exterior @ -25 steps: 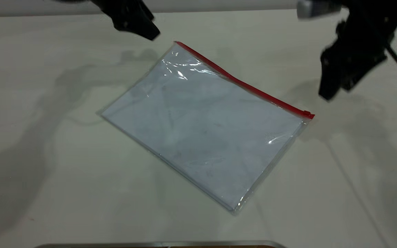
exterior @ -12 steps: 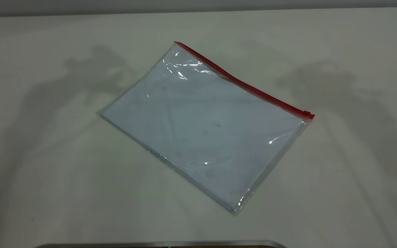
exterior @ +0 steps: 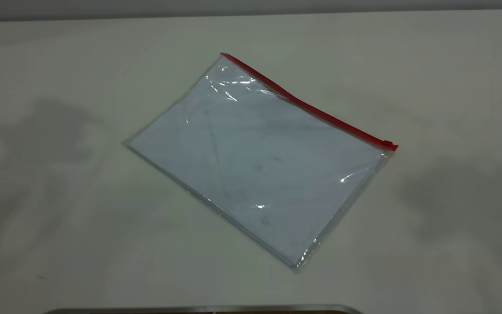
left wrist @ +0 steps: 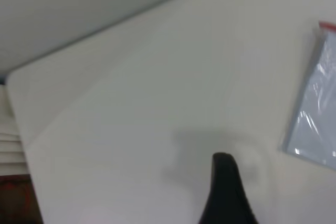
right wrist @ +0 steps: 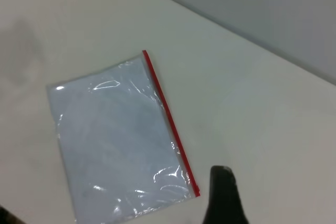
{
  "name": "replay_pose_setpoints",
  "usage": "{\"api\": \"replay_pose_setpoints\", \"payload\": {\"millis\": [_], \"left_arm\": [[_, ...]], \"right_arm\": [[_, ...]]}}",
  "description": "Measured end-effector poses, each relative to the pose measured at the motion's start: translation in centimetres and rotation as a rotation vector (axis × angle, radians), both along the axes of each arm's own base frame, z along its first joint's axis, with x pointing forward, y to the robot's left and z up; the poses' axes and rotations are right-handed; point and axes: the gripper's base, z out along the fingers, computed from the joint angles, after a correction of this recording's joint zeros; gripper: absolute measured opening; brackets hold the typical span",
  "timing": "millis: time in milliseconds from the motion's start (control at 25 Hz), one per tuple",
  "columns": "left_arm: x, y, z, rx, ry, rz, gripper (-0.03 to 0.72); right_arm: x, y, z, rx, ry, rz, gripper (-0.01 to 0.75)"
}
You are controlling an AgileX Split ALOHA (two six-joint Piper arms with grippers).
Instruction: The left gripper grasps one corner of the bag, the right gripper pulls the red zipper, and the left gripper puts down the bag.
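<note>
Flat on pale surface (exterior: 429,65): clear plastic bag (exterior: 255,161), red zipper (exterior: 307,107). Left claw (left wrist: 227,192), right claw (right wrist: 224,196): empty, open or closed indiscernible.

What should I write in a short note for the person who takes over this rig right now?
Left gripper: raised off the table, away from the bag, holding nothing.
Right gripper: also raised, beside the bag's zipper side, holding nothing.
Bag: lies flat on the table, untouched by either arm.
Red zipper: runs along the far long edge, slider tab at the right-hand end.
Done or left: whether the zipper was already pulled cannot be judged; check it before grasping a corner.
</note>
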Motion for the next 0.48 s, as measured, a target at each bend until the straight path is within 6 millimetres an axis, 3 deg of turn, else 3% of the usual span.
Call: {"api": "replay_pose_setpoints", "payload": {"millis": [280,360,480], "left_arm": [[-6.1,1.2,5.2,-0.123,-0.171,0.131,0.59],[-8.4,1.4,6.0,-0.163,-0.198,0.126,0.59],[-11.9,1.7,5.5,-0.196,-0.193,0.111,0.59]], "right_arm": [[-7.7,-1.3,1.5,0.039,-0.078,-0.015,0.561],[-9.8,-1.7,0.7,0.044,-0.084,-0.017,0.561],[-13.1,-2.2,-1.3,0.046,-0.091,-0.018,0.561]]}}
